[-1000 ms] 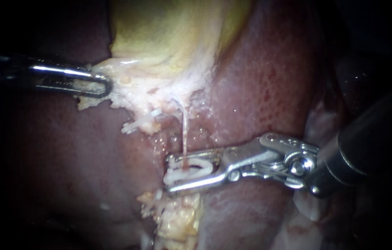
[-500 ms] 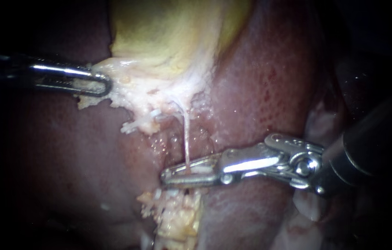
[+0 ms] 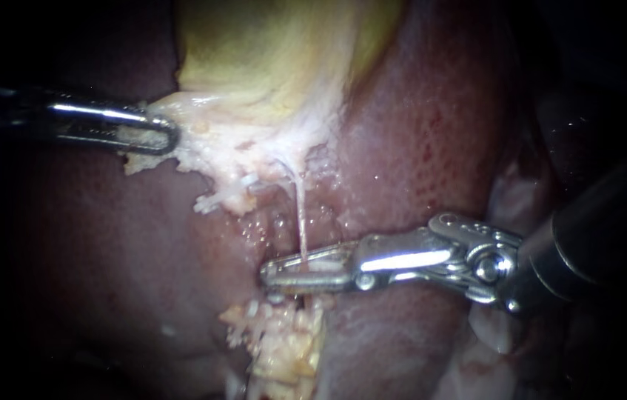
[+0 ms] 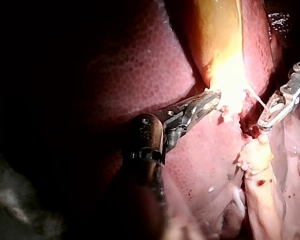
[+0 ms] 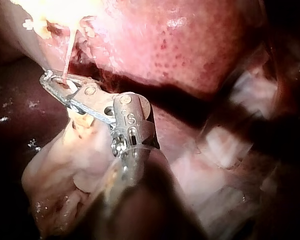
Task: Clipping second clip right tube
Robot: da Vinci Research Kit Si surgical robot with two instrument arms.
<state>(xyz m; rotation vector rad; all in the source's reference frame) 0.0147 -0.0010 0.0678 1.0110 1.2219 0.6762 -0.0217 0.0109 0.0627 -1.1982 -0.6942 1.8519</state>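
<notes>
Liver [image 3: 417,133] backs the upright tube [image 3: 300,215] clamped crosswise by right instrument [image 3: 269,275]

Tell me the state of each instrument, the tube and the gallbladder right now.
left instrument: shut on the pale edge of the gallbladder
right instrument: shut on the tube
tube: thin, stretched straight from the gallbladder's edge into the right instrument
gallbladder: gripped at its pale edge, lying against the liver
</notes>
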